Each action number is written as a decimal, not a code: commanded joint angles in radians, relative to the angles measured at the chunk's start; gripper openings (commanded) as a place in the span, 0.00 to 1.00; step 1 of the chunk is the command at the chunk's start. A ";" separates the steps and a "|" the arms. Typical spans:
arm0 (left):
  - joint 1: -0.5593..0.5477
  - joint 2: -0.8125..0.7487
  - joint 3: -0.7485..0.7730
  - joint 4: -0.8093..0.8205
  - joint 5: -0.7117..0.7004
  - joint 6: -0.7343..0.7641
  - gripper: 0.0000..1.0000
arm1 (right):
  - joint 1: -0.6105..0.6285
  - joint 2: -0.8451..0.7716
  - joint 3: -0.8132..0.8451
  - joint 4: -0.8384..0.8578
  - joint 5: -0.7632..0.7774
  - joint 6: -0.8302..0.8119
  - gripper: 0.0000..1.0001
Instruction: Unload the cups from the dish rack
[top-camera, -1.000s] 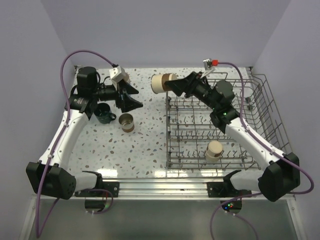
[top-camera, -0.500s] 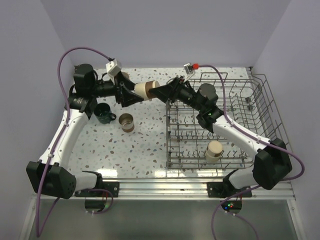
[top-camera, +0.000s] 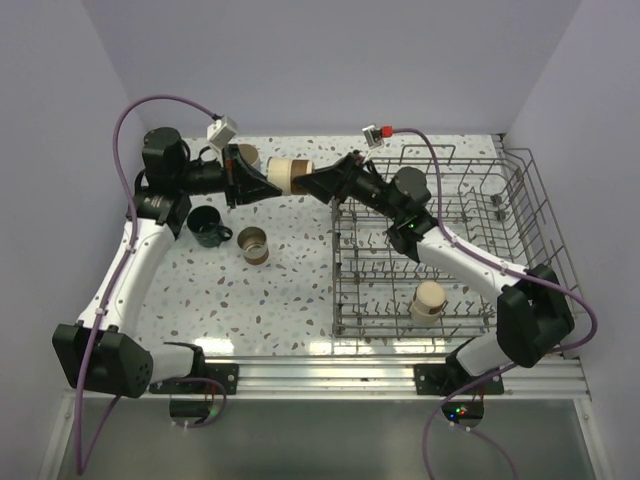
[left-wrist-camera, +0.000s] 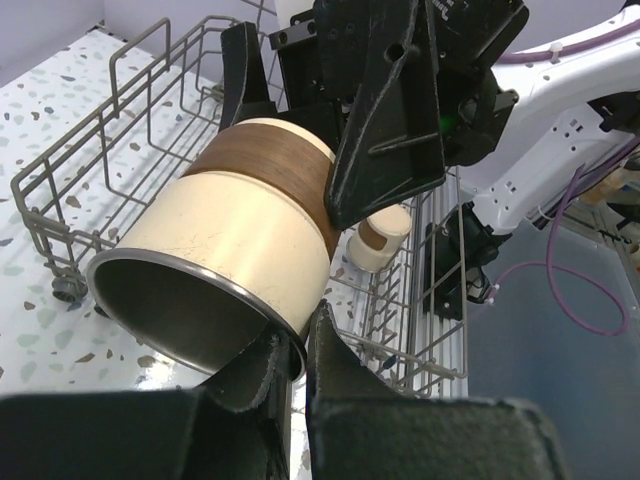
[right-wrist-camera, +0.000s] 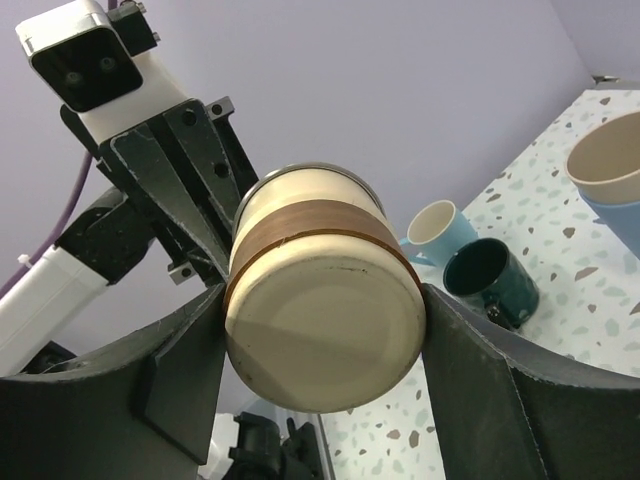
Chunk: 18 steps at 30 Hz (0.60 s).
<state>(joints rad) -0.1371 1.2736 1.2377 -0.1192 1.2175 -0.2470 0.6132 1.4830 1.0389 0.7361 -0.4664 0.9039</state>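
A beige-and-brown cup (top-camera: 288, 175) hangs on its side in the air over the table, left of the dish rack (top-camera: 470, 215). My right gripper (top-camera: 315, 183) is shut on the cup's body near its base (right-wrist-camera: 320, 310). My left gripper (top-camera: 268, 180) is shut on the rim of the same cup (left-wrist-camera: 230, 240), with one finger inside the mouth and one outside. Another beige cup (top-camera: 428, 300) stands upside down in the rack's near part. On the table lie a dark teal mug (top-camera: 207, 227) and a second beige-and-brown cup (top-camera: 255, 244).
In the right wrist view, a light blue mug (right-wrist-camera: 440, 232) stands behind the teal mug (right-wrist-camera: 490, 280), and a beige tumbler (right-wrist-camera: 610, 165) sits at the right edge. The rack fills the table's right half. Purple walls close in the back and sides.
My right arm swung the cup leftward out over the table. My left gripper came to meet it and closed on the rim.
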 joint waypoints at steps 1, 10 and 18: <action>-0.021 -0.026 0.031 -0.035 -0.090 0.119 0.00 | 0.033 0.017 -0.007 -0.100 0.005 -0.029 0.17; -0.024 -0.014 0.164 -0.632 -0.651 0.729 0.00 | 0.030 -0.145 0.007 -0.501 0.143 -0.293 0.98; -0.099 0.122 0.299 -1.045 -0.937 1.023 0.00 | 0.031 -0.240 0.023 -0.688 0.244 -0.421 0.98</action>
<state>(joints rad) -0.1928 1.3563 1.4628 -0.9592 0.4473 0.5980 0.6426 1.2785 1.0325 0.1410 -0.2817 0.5667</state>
